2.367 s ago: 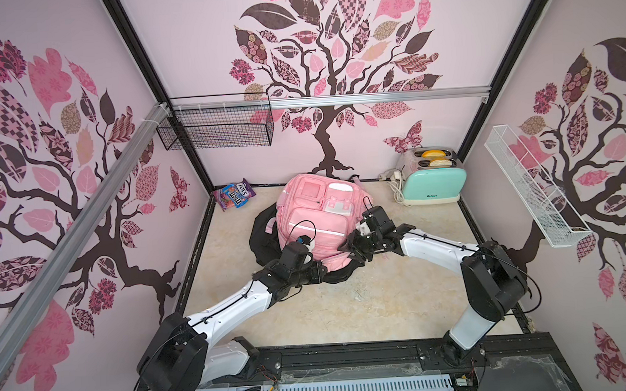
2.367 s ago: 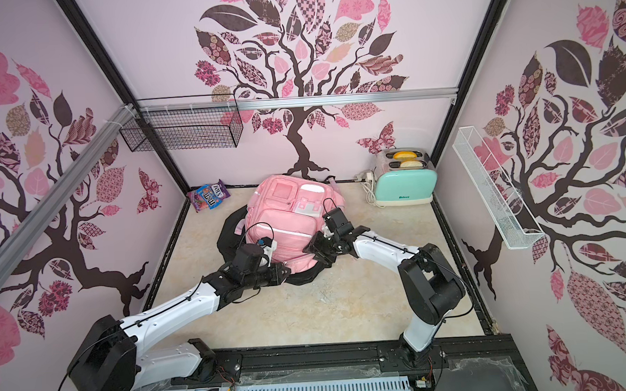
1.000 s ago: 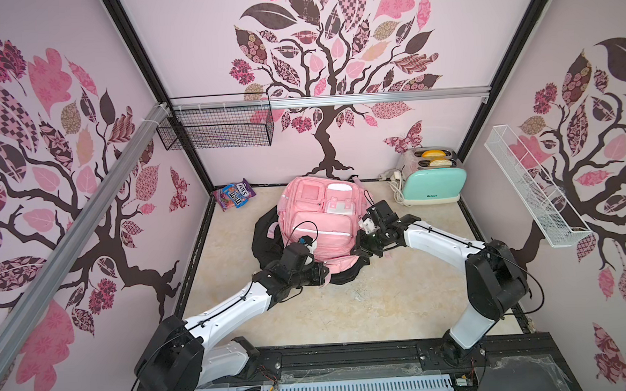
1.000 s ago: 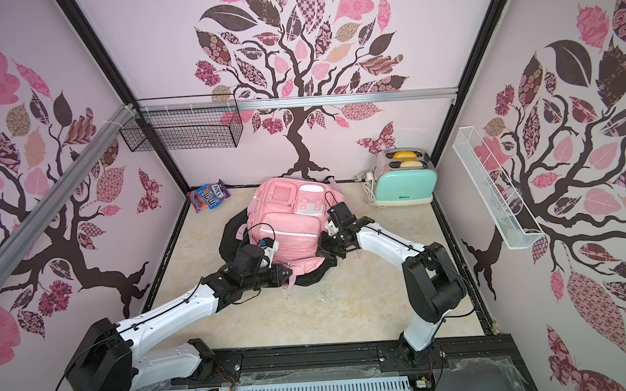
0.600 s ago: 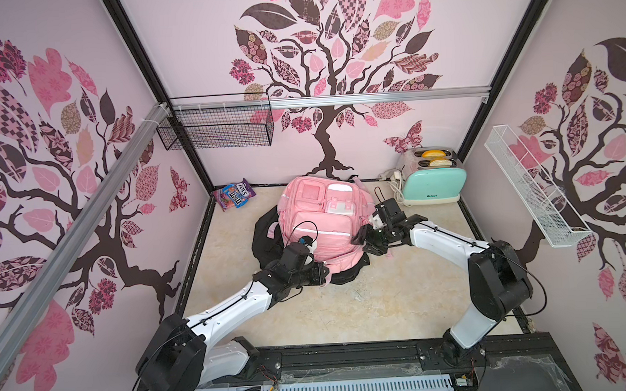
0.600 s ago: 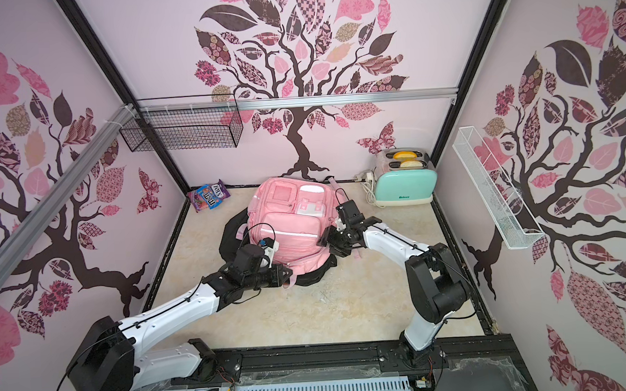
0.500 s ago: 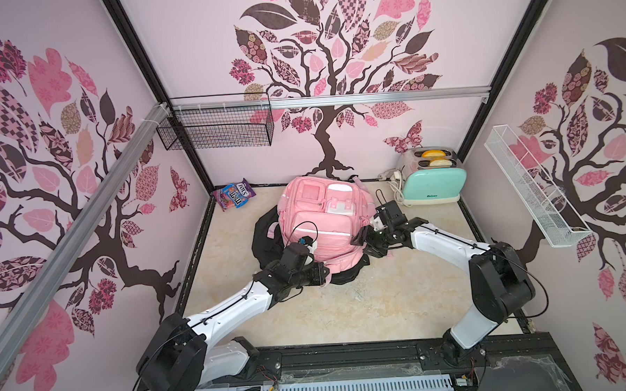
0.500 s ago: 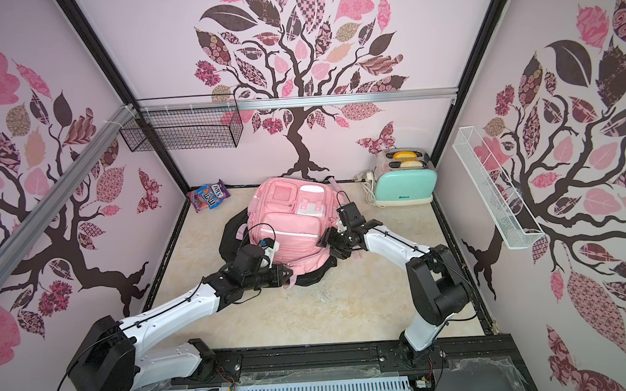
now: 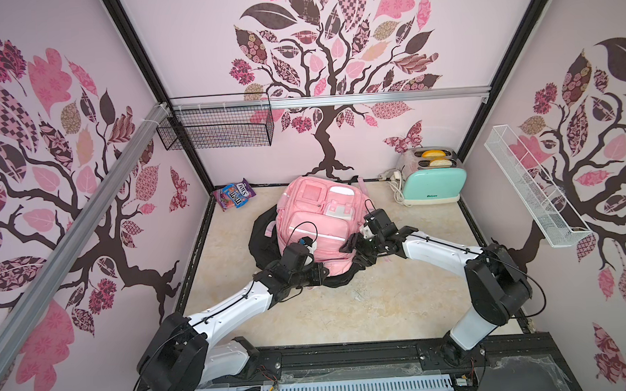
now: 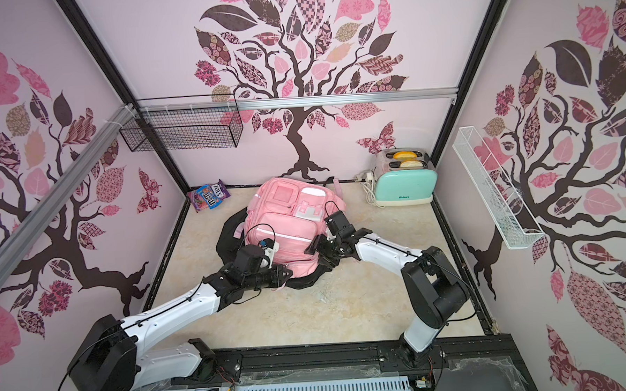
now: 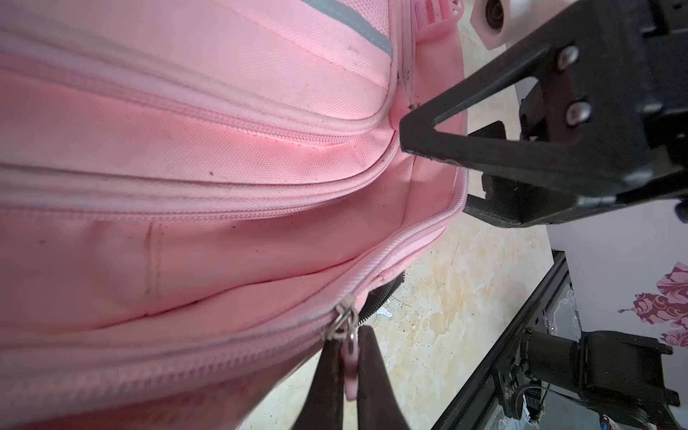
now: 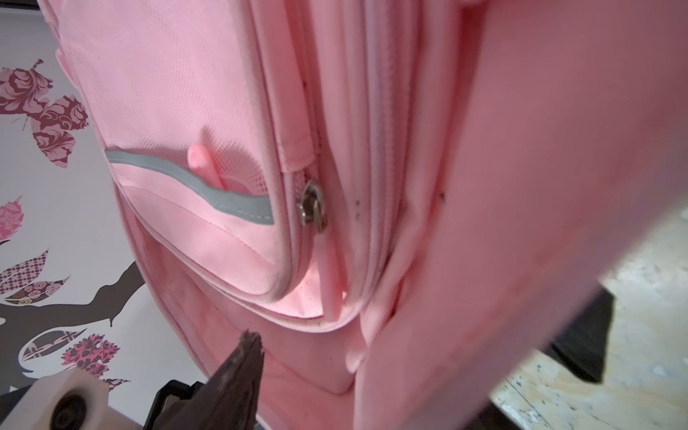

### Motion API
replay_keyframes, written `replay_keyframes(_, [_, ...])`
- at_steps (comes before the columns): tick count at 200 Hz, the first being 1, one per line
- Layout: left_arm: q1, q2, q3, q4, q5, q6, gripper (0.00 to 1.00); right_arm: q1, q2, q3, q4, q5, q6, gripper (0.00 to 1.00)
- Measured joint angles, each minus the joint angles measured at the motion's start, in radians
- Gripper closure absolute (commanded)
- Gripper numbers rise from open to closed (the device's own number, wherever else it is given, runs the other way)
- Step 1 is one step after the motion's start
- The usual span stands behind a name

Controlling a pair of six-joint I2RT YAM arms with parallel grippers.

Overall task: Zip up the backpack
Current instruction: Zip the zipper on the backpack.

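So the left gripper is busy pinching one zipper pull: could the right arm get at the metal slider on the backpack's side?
Probably yes. The right gripper stands open beside the backpack, and its wrist view shows the slider and pink pull uncovered just ahead of a fingertip.

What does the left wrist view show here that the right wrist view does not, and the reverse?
Only the left wrist view: the left gripper shut on the pink zipper pull attached to its slider, and the right gripper with jaws apart at the backpack's side. Only the right wrist view: a second slider, ungripped, beside a grey reflective strip. Both: the pink backpack and the beige tabletop.
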Motion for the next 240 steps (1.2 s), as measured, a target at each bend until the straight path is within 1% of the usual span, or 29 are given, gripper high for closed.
replay_keyframes(28, [0.000, -0.002, -0.002, 0.002, 0.000, 0.000, 1.00, 0.004, -0.013, 0.000, -0.039, 0.001, -0.002, 0.35])
replay_keyframes(55, [0.000, -0.002, -0.003, 0.008, 0.001, 0.000, 1.00, 0.021, -0.076, 0.002, -0.114, 0.002, 0.004, 0.34])
replay_keyframes(80, [0.000, -0.011, -0.003, 0.007, 0.001, 0.000, 1.00, 0.036, -0.127, 0.002, -0.139, 0.003, 0.048, 0.33])
replay_keyframes(103, [0.000, -0.023, -0.004, 0.006, 0.001, 0.000, 1.00, 0.051, -0.135, 0.002, -0.136, 0.010, 0.097, 0.33])
replay_keyframes(149, [0.000, -0.043, -0.011, 0.003, 0.005, 0.000, 1.00, 0.085, -0.116, -0.102, 0.035, -0.001, 0.247, 0.33])
replay_keyframes(185, [0.000, -0.061, -0.021, -0.002, 0.007, 0.000, 1.00, 0.102, -0.088, -0.092, 0.098, 0.003, 0.288, 0.33])
replay_keyframes(222, [0.000, -0.084, -0.035, -0.001, 0.006, -0.001, 1.00, 0.119, -0.062, -0.044, 0.122, 0.008, 0.294, 0.33])
replay_keyframes(233, [0.000, -0.088, -0.039, -0.001, 0.006, -0.001, 1.00, 0.119, -0.058, -0.042, 0.121, 0.008, 0.295, 0.36])
replay_keyframes(240, [0.000, -0.089, -0.040, -0.001, 0.006, -0.001, 1.00, 0.119, -0.054, -0.040, 0.122, 0.007, 0.292, 0.45])
